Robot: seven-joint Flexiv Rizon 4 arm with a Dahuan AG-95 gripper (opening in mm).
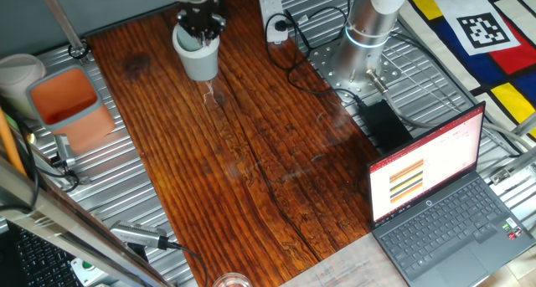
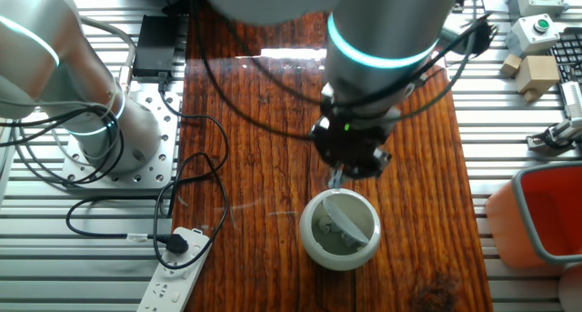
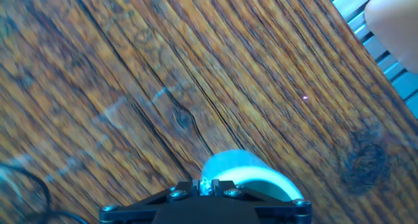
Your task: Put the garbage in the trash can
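Black hand point(image 2: 338, 177) hangs just over the trash can point(image 2: 340, 228); whether clenched or released, I cannot tell. Pale garbage point(image 2: 329, 232) seems inside. Dropping lower could tip the can off the bench point(image 1: 251, 153).

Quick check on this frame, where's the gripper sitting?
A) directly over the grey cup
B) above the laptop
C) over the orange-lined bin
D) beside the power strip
A: in both fixed views the gripper hangs right at the mouth of the trash can, fingers pointing down into it; the orange-lined bin and the laptop lie well off to the sides.
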